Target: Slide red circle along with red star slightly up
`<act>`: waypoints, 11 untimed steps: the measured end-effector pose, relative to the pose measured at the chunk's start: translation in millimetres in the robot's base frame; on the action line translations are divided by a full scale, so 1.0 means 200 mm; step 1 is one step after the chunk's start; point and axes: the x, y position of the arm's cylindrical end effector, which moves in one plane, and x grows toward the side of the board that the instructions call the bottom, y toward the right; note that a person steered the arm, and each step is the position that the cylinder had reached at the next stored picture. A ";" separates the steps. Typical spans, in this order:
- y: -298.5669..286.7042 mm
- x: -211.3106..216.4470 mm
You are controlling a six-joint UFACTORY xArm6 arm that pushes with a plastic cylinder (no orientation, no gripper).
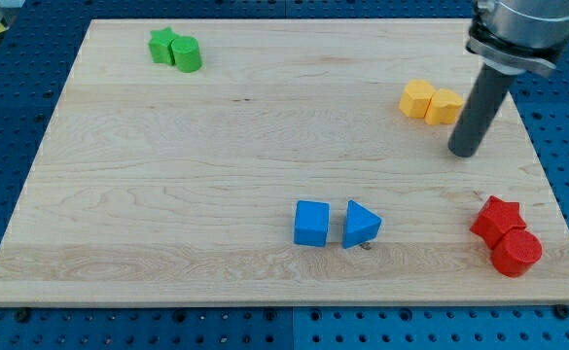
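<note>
The red circle (515, 252) lies near the board's lower right corner. The red star (497, 219) touches it just above and to the left. My tip (464, 152) is the lower end of the dark rod, which comes down from the view's top right. The tip stands above and a little left of the red star, apart from it, and just right of and below the two yellow blocks.
Two yellow blocks (431, 102) sit together at the upper right. A blue cube (311, 224) and a blue triangle (361, 225) sit at the lower middle. A green star (162, 44) and green circle (187, 53) touch at the upper left. The wooden board (167, 194) ends close to the red blocks.
</note>
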 end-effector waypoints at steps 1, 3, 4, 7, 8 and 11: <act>0.24 0.08; 0.51 0.44; 0.50 0.63; 0.08 0.80; -0.05 0.74; 0.08 0.39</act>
